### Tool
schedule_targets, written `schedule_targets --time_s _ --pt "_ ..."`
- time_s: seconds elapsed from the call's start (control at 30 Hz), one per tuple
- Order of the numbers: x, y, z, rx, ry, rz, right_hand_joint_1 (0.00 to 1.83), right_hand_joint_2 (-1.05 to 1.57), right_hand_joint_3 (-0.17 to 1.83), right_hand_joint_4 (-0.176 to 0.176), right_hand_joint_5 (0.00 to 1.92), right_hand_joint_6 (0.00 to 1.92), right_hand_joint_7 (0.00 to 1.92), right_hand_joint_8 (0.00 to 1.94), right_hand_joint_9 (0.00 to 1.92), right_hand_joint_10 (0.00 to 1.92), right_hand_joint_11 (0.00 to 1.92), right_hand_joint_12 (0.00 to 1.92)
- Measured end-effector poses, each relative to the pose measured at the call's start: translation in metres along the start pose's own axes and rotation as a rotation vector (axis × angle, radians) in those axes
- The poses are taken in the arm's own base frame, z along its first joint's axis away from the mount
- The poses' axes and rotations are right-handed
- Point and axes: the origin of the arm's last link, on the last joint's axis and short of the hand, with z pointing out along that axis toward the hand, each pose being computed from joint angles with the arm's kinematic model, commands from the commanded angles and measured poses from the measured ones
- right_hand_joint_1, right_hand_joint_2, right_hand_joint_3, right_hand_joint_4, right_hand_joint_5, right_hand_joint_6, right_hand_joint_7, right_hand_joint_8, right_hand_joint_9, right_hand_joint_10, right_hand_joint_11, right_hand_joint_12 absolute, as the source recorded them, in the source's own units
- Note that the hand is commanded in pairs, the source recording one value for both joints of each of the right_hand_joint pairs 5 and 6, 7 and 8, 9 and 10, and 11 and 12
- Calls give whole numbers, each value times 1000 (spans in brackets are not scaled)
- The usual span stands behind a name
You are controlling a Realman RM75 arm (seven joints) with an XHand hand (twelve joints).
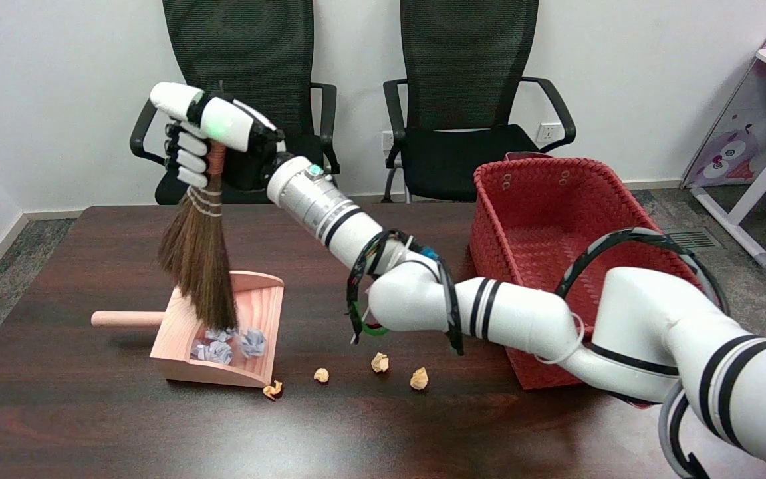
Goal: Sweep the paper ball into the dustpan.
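While the robot hand (213, 143) grips a broom (198, 263) above the dustpan (220, 332), paper balls (227, 344) lie inside it on the dark bench (90, 412).

Right arm extended from lower right toward upper left, forearm angled upward, its hand (213, 143) raised high with fingers (187, 159) curled tight around a broom handle (215, 159), bristles hanging downward.

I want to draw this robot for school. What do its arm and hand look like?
The right arm is made of fat, smooth white tubes with thin black rings round them. Near the wrist there is a shiny silver section. Black cables loop along the outside, with a bit of green wire. The right hand is black and white with chunky white fingers and a small green light.
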Motion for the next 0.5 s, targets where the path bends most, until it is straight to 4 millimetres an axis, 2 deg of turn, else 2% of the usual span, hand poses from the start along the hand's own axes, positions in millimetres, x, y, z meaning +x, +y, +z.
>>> schedule_targets --time_s 0.17,0.5 --pt "4 -13 -10 45 -8 -93 1020 1571 1513 36 1920 1920 1920 1920 1920 1920 1920 1920" --pt "8 -42 -46 161 46 -384 1060 1571 1440 43 1920 1920 1920 1920 1920 1920 1920 1920"
